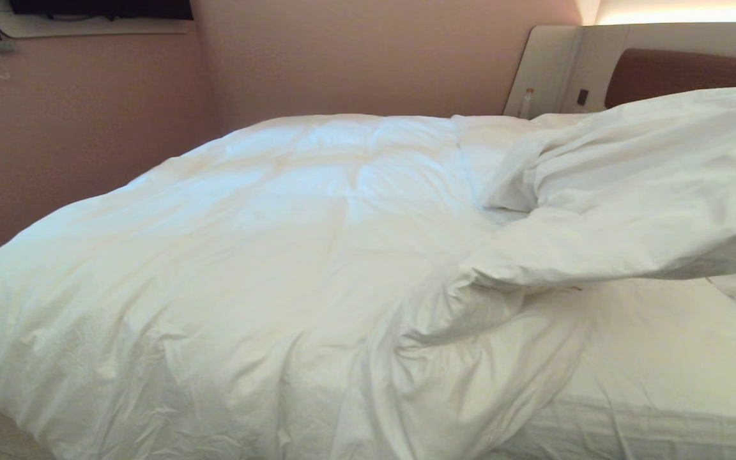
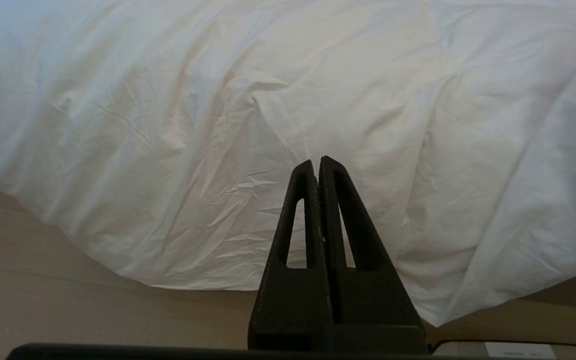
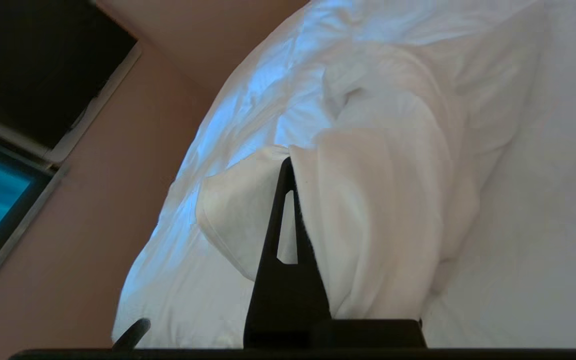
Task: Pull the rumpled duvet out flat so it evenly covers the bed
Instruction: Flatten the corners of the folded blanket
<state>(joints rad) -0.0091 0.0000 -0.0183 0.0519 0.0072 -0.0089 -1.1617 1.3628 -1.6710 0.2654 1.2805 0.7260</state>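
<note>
Duvet point(image 1: 266, 255): white, quilted in faint squares, creased; spread over the left and middle of the bed point(image 1: 662, 409), near edge hanging toward the floor point(image 2: 68, 310).
Fold: right-hand part lifted clear of the mattress in a thick puffy roll point(image 1: 636, 191), running off the head view's right edge.
Sheet point(image 1: 668, 345): bare and taut under the raised fold, at the bed's right side.
Right gripper point(image 3: 298, 165): clamped on a bunched edge of the duvet; only one finger point(image 3: 280, 240) shows, the other buried in cloth.
Left gripper point(image 2: 317, 162): closed on nothing, poised off the hanging near edge, not touching it.
Handling, judged: soft, limp, bulky; light for its size but likely to drag over the sheet; cotton shell may slip from a thin pinch.
Hold, judged: a gathered thickness at corner or hem, never a single layer mid-panel.
Headboard point(image 1: 662, 73): brown, behind the raised fold.
Remaining, judged: right side uncovered; fold needs drawing out over it.
</note>
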